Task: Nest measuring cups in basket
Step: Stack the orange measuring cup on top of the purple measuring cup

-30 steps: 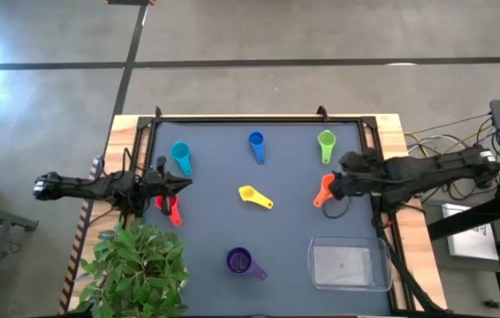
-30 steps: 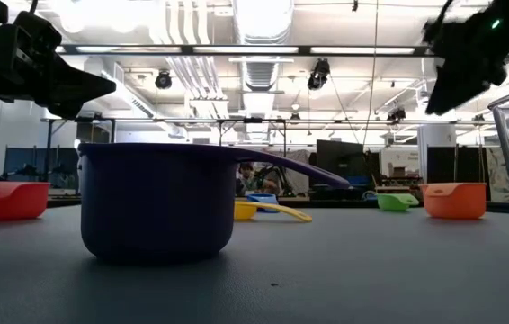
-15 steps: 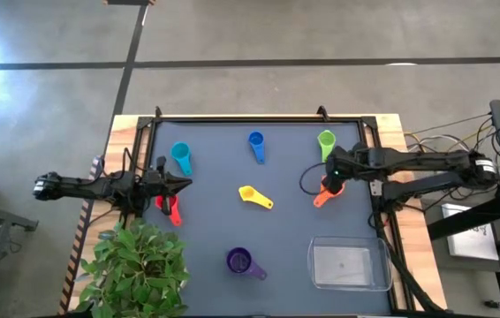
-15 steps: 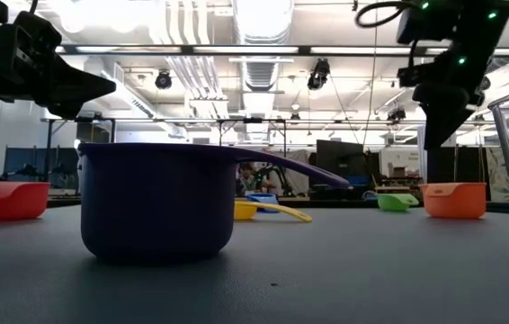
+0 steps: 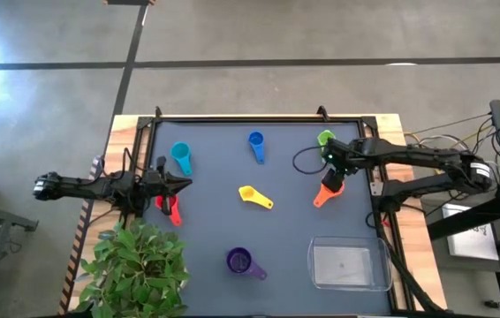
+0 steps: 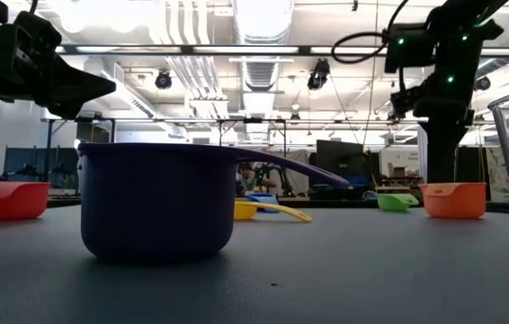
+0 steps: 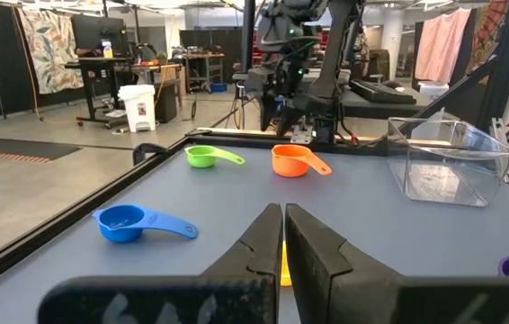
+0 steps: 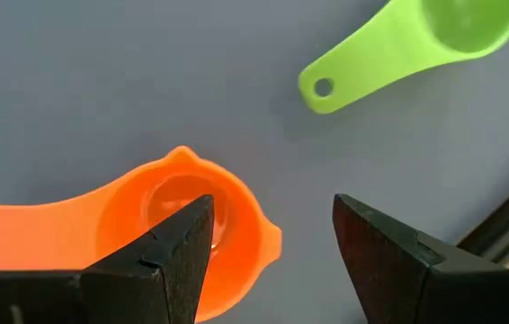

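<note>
At far left, the left gripper [image 5: 184, 184] is waiting with jaws together beside the red cup [image 5: 172, 208]. Right of it, teal [image 5: 180, 155], purple [image 5: 239, 261], yellow [image 5: 252, 195] and blue [image 5: 256, 142] cups are lying scattered. Farther right, the right gripper [image 5: 331, 173] is hovering with jaws apart over the orange cup [image 5: 326, 189], green cup [image 5: 324, 139] just beyond. One finger [image 8: 178, 247] is sitting over the bowl; closing off-centre is probably risking a tipped or skidding cup. Nearest the front right, the basket [image 5: 349, 287] is holding no cups.
</note>
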Robot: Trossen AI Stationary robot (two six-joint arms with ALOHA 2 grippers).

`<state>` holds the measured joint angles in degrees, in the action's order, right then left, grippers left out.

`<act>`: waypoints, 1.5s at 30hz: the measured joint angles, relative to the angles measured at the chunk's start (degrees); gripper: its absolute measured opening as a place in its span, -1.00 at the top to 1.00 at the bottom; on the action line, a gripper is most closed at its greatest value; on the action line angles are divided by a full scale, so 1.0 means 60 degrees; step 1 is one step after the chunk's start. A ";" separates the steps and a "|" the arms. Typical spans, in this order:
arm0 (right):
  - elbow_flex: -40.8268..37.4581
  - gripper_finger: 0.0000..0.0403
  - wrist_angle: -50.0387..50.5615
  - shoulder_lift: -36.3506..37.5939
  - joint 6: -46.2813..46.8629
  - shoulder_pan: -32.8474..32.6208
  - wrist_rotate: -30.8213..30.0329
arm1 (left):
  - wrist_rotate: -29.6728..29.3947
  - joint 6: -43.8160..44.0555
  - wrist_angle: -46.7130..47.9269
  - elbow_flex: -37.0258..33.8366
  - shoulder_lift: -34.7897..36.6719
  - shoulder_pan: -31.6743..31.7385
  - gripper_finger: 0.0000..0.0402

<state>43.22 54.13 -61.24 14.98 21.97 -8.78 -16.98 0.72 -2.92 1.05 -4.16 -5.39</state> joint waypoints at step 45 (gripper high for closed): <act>0.0622 0.96 -0.0904 -0.0231 -0.0526 -0.0516 0.0329 | -0.0002 -0.0002 0.0000 -0.0001 0.0000 0.0004 1.00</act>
<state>46.95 48.70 -62.62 11.82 18.88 -6.80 -16.99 0.71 -2.92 1.04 -4.16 -5.37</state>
